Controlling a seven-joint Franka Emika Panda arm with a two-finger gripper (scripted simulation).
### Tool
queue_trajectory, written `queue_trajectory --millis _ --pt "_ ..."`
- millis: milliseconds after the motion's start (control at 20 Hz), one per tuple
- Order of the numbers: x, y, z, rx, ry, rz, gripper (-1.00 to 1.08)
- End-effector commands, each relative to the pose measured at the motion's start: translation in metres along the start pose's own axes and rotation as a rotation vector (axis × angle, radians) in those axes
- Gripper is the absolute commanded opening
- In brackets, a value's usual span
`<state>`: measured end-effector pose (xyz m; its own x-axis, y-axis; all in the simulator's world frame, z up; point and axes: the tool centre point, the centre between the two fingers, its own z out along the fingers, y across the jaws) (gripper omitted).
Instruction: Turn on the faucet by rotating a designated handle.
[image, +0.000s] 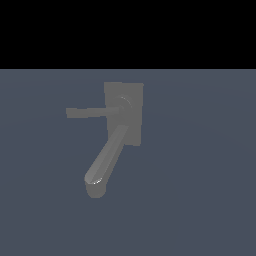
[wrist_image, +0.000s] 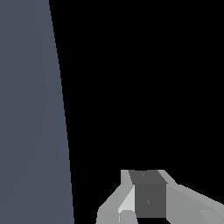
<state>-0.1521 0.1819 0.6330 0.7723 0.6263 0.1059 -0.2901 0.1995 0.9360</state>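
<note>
The dull grey faucet (image: 133, 95) stands on the blue-grey floor in the exterior view, with a rectangular block base. Its thick rounded spout (image: 106, 159) runs from the block toward the lower left and ends in a downturned tip. The handle (image: 89, 112), a thin flat bar, sticks out level from the round hub toward the exterior view's left. Neither the arm nor the gripper appears in the exterior view. In the wrist view only part of my gripper (wrist_image: 146, 209) shows at the picture's edge; its grey fingers (wrist_image: 124, 205) are cut off, and no faucet is seen there.
Flat blue-grey floor (image: 200, 190) spreads around the faucet, ending in black at the back. The wrist view shows a strip of the same floor (wrist_image: 30, 113) beside black void.
</note>
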Motion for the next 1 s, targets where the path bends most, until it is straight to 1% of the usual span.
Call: queue_trajectory --millis 0,250,400,650,950 --pt "0.002 0.004 0.0 -0.01 0.003 0.0 -1.0" --pt "0.001 0.023 0.004 -0.03 -0.003 0.021 -1.0" --pt "0.0 0.028 0.006 -0.034 -0.006 0.028 -1.0" --pt "0.002 0.024 0.004 -0.033 -0.002 0.021 -1.0" --pt "0.013 0.017 -0.002 -0.063 0.025 -0.012 -1.0"
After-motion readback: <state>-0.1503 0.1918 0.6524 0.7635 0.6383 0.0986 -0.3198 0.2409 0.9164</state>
